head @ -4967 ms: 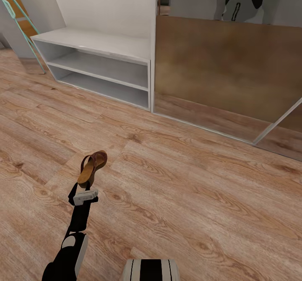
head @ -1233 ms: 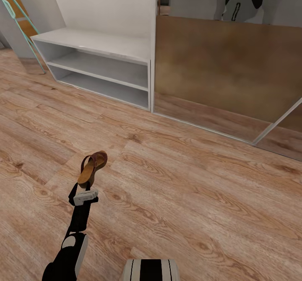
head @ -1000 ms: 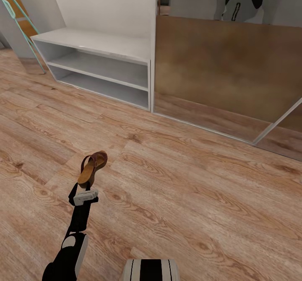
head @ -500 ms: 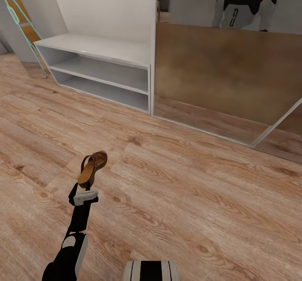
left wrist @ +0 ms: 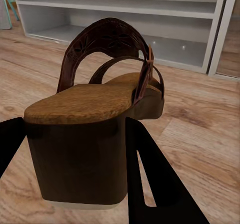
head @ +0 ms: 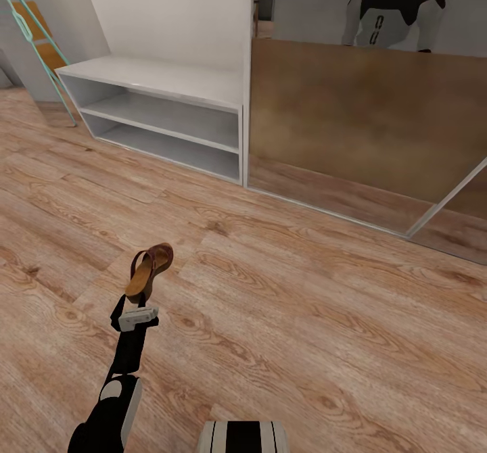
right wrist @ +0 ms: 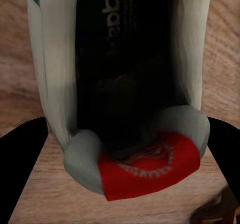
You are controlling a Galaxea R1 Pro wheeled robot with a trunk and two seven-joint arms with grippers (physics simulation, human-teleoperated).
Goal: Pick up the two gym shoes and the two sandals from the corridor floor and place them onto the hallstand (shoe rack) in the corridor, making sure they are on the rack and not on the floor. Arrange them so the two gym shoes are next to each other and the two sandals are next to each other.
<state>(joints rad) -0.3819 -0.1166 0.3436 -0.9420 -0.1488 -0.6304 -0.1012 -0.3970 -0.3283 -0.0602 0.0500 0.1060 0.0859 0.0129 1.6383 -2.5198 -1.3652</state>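
One brown sandal [head: 150, 270] with a tan insole hangs above the corridor floor [head: 304, 304], my left gripper [head: 138, 297] shut on its heel end. The left wrist view has that sandal [left wrist: 95, 108] up close, heel block between the black fingers [left wrist: 150, 169], toe aimed at the hallstand [left wrist: 125, 6]. The pale grey hallstand [head: 155, 74] stands at the far left with both low shelves bare. In the right wrist view a white gym shoe [right wrist: 125, 83] with a red heel patch sits between the dark fingers [right wrist: 20, 154] of my right gripper [right wrist: 125, 154], over wood planks.
A tall mirrored panel [head: 365, 122] right of the hallstand reflects the floor and my own body. A teal-railed stair [head: 27, 27] rises at the far left. A metal rail [head: 439, 203] runs along the panel's base. Open wood floor lies between me and the hallstand.
The whole head view has shifted slightly, so the hallstand and mirror sit a little lower in the picture. The sandal stays held the same way in my left gripper.
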